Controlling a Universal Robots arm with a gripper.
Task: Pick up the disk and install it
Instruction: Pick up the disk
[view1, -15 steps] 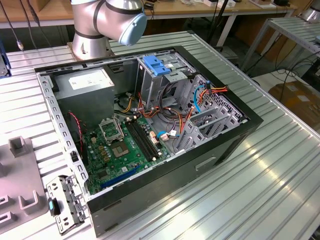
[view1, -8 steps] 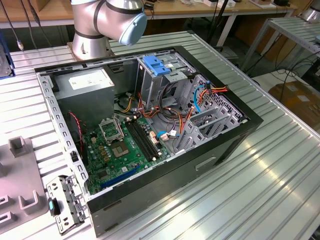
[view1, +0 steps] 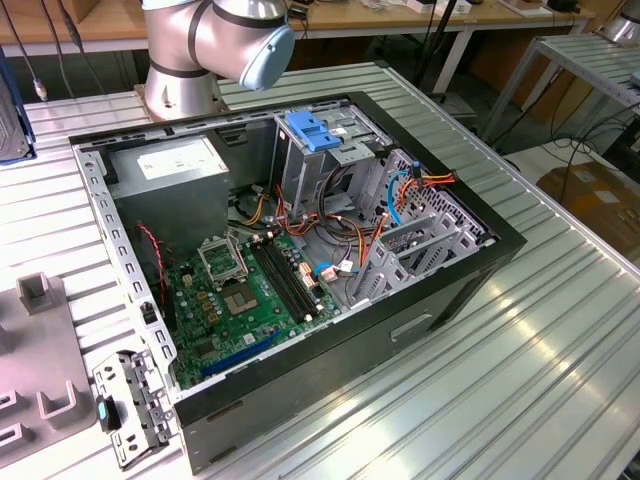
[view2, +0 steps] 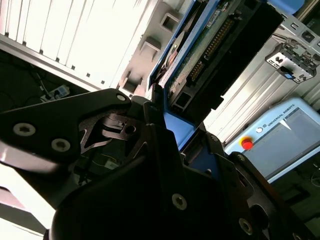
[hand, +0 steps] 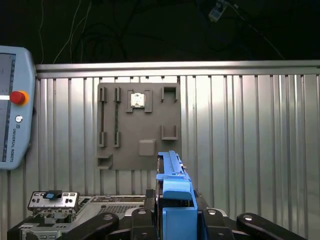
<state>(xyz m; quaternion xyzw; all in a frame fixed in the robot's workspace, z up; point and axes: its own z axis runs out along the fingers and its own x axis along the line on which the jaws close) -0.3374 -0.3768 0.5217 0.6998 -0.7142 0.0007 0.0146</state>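
Blue-railed disk (hand: 175, 192), which we judge stiff, dense and shock-sensitive, shown clamped by the jaws across its rails.

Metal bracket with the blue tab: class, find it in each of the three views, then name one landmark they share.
Exterior view: bracket lies between grey plate and computer case.
First wrist view: bracket near the red-button controller.
Second wrist view: bracket near the same controller.
Shared landmark: the grey plate.

I count one open computer case (view1: 330, 375), one disk (hand: 173, 186), one grey fixture plate (hand: 140, 131), one teach pendant (hand: 15, 127) — and one metal bracket (hand: 52, 201).
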